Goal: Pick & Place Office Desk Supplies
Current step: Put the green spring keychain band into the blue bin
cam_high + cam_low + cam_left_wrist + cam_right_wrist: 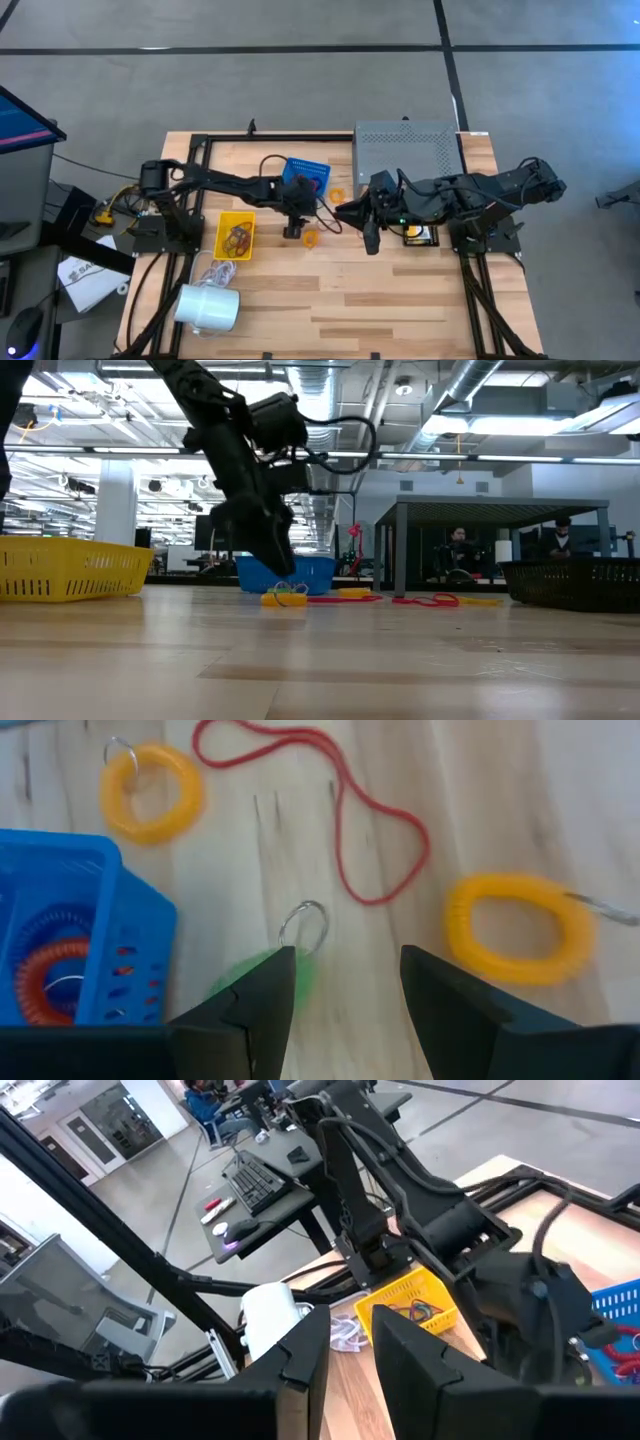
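Note:
Coiled wrist bands with metal key rings lie on the wooden table. A green one (pixel 300 970) lies half hidden under one finger of my left gripper (pixel 345 985), which is open and points steeply down just above it (pixel 293 232). Two orange coils (pixel 150 792) (pixel 518 927) and a red rubber band (pixel 345 820) lie around it. My right gripper (pixel 371 243) hangs raised to the right, slightly open with nothing between its fingers (pixel 350 1355).
A blue basket (pixel 305 172) holding an orange-red coil stands just behind my left gripper. A yellow basket (pixel 237 235) with bands is to its left. A grey perforated shelf (pixel 408 150) stands at the back right, and a white cylinder (pixel 210 307) lies near the front left.

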